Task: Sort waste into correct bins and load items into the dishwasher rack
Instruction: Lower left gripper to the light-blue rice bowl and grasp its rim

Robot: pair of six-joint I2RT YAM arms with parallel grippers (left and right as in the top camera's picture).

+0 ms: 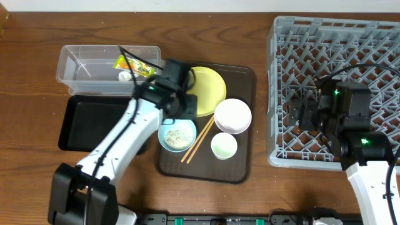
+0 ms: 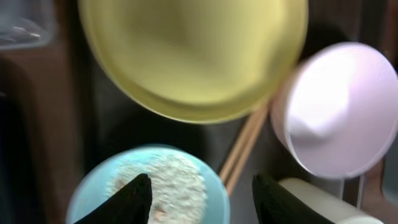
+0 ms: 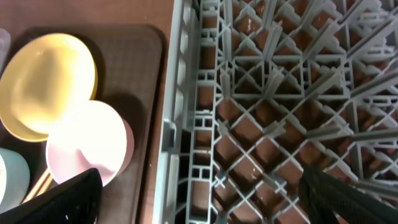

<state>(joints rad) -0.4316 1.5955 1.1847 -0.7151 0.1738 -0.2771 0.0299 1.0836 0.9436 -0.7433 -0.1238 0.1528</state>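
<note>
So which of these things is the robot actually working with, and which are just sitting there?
Part of the job: snack wrapper, white scrap, clear tub, black tray, yellow plate, white bowl, blue bowl holding rice, green cup, chopsticks, grey rack.

Just there: brown serving tray under the dishes, wooden table.

Looks like a robotics lab bench staged as a dish-clearing station: wood-grain table [image 1: 31, 37], left arm [image 1: 128, 134] and right arm [image 1: 369, 172], grey dishwasher rack [image 1: 350, 37] at right, loaded serving tray [image 1: 240, 169] mid-table, clear tub [image 1: 81, 69] and black tray [image 1: 87, 122] at left.
</note>
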